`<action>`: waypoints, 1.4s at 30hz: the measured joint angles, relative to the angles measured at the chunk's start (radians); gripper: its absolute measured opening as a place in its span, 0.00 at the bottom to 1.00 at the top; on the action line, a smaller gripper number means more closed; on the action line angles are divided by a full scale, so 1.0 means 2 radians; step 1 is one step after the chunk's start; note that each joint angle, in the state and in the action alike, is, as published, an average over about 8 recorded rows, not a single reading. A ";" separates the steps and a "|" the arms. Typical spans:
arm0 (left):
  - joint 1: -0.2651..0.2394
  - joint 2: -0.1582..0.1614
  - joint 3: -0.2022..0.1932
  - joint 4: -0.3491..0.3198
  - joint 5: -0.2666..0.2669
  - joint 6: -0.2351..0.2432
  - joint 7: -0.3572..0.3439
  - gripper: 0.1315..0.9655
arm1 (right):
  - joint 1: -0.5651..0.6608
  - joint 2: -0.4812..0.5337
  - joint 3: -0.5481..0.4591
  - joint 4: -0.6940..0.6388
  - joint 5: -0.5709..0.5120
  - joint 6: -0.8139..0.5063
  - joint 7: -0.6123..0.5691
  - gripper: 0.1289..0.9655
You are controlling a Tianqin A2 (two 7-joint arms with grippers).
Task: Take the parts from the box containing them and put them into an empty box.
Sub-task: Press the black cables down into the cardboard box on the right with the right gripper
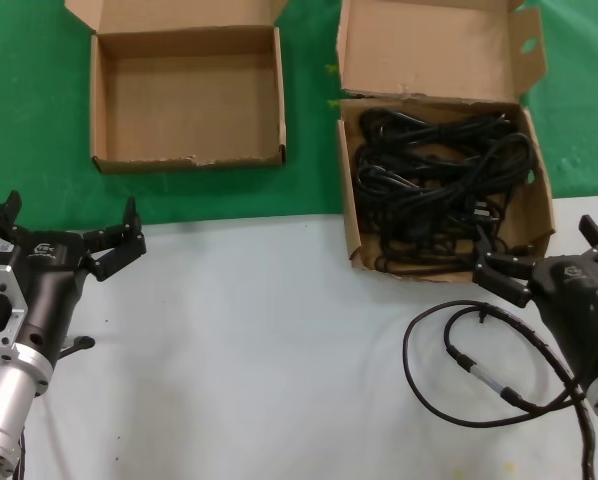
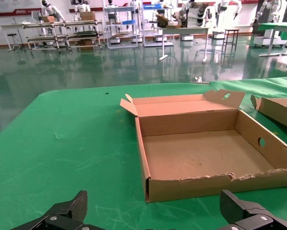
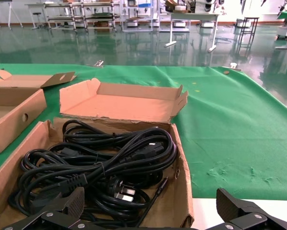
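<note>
Cardboard shows upper right in the head view, where the deep box (image 1: 441, 255) holds the coiled power cords (image 1: 434, 185) just above the spread right gripper (image 1: 549, 262), the nearer arm; the left wrist view shows the shallow box (image 2: 206, 184) bare beyond the spread left gripper (image 2: 153, 218); the right wrist view has a plug (image 3: 122, 191) lying probably pins-forward, close ahead.

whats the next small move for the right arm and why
Probably ease the right gripper forward and down over the power cords. It is open at the near edge of the larger box, all the cords lie tangled inside, and the smaller box holds nothing. The left gripper waits open on the near side.
</note>
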State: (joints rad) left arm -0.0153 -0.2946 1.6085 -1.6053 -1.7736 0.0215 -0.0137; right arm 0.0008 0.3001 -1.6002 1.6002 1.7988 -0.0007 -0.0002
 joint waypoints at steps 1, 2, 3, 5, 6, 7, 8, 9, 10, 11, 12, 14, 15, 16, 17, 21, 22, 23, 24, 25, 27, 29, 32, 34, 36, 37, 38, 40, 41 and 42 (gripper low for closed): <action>0.000 0.000 0.000 0.000 0.000 0.000 0.000 1.00 | 0.000 0.000 0.000 0.000 0.000 0.000 0.000 1.00; 0.000 0.000 0.000 0.000 0.000 0.000 0.000 1.00 | 0.000 0.000 0.000 0.000 0.000 0.000 0.000 1.00; 0.000 0.000 0.000 0.000 0.000 0.000 0.000 1.00 | 0.000 0.000 0.000 0.000 0.000 0.000 0.000 1.00; 0.000 0.000 0.000 0.000 0.000 0.000 0.000 1.00 | 0.000 0.000 0.000 0.000 0.000 0.000 0.000 1.00; 0.000 0.000 0.000 0.000 0.000 0.000 0.000 1.00 | 0.000 0.000 0.000 0.000 0.000 0.000 0.000 1.00; 0.000 0.000 0.000 0.000 0.000 0.000 0.000 1.00 | 0.000 0.000 0.000 0.000 0.000 0.000 0.000 1.00; 0.000 0.000 0.000 0.000 0.000 0.000 0.000 1.00 | 0.000 0.000 0.000 0.000 0.000 0.000 0.000 1.00; 0.000 0.000 0.000 0.000 0.000 0.000 0.000 1.00 | 0.000 0.000 0.000 0.000 0.000 0.000 0.000 1.00; 0.000 0.000 0.000 0.000 0.000 0.000 0.000 1.00 | 0.000 0.000 0.000 0.000 0.000 0.000 0.000 1.00; 0.000 0.000 0.000 0.000 0.000 0.000 0.000 1.00 | 0.000 0.000 0.000 0.000 0.000 0.000 0.000 1.00; 0.000 0.000 0.000 0.000 0.000 0.000 0.000 1.00 | 0.000 0.000 0.000 0.000 0.000 0.000 0.000 1.00; 0.000 0.000 0.000 0.000 0.000 0.000 0.000 1.00 | 0.000 0.000 0.000 0.000 0.000 0.000 0.000 1.00; 0.000 0.000 0.000 0.000 0.000 0.000 0.000 1.00 | 0.000 0.000 0.000 0.000 0.000 0.000 0.000 1.00; 0.000 0.000 0.000 0.000 0.000 0.000 0.000 1.00 | 0.000 0.000 0.000 0.000 0.000 0.000 0.000 1.00; 0.000 0.000 0.000 0.000 0.000 0.000 0.000 1.00 | 0.000 0.000 0.000 0.000 0.000 0.000 0.000 1.00; 0.000 0.000 0.000 0.000 0.000 0.000 0.000 1.00 | -0.001 0.002 -0.002 0.002 0.002 0.002 0.001 1.00; 0.000 0.000 0.000 0.000 0.000 0.000 0.000 1.00 | -0.001 0.004 -0.004 0.003 0.003 0.003 0.002 1.00; 0.000 0.000 0.000 0.000 0.000 0.000 0.000 1.00 | -0.001 0.007 -0.006 0.005 0.005 0.004 0.003 1.00; 0.000 0.000 0.000 0.000 0.000 0.000 0.000 1.00 | -0.002 0.010 -0.009 0.007 0.006 0.006 0.004 1.00; 0.000 0.000 0.000 0.000 0.000 0.000 0.000 1.00 | -0.002 0.013 -0.011 0.010 0.008 0.008 0.005 1.00; 0.000 0.000 0.000 0.000 0.000 0.000 0.000 1.00 | -0.003 0.023 -0.018 0.017 0.012 0.011 0.006 1.00; 0.000 0.000 0.000 0.000 0.000 0.000 0.000 1.00 | -0.003 0.037 -0.025 0.025 0.014 0.011 0.006 1.00; 0.000 0.000 0.000 0.000 0.000 0.000 0.000 0.99 | -0.002 0.066 -0.037 0.040 0.005 0.003 -0.001 1.00; 0.000 0.000 0.000 0.000 0.000 0.000 0.000 0.98 | 0.002 0.091 -0.045 0.049 -0.008 -0.011 -0.013 1.00; 0.000 0.000 0.000 0.000 0.000 0.000 0.000 0.97 | 0.008 0.119 -0.052 0.056 -0.026 -0.031 -0.031 1.00; 0.000 0.000 0.000 0.000 0.000 0.000 0.000 0.96 | 0.011 0.133 -0.055 0.059 -0.036 -0.042 -0.042 1.00; 0.000 0.000 0.000 0.000 0.000 0.000 0.000 0.96 | 0.016 0.147 -0.058 0.062 -0.046 -0.053 -0.053 1.00; 0.000 0.000 0.000 0.000 0.000 0.000 0.000 0.94 | 0.026 0.174 -0.063 0.065 -0.065 -0.076 -0.074 1.00; 0.000 0.000 0.000 0.000 0.000 0.000 0.000 0.93 | 0.032 0.187 -0.066 0.066 -0.075 -0.088 -0.085 1.00; 0.000 0.000 0.000 0.000 0.000 0.000 0.000 0.91 | 0.039 0.199 -0.069 0.067 -0.084 -0.100 -0.094 1.00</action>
State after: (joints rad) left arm -0.0153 -0.2946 1.6085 -1.6053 -1.7736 0.0215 -0.0138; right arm 0.0797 0.6988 -1.7376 1.7350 1.6306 -0.2009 -0.1891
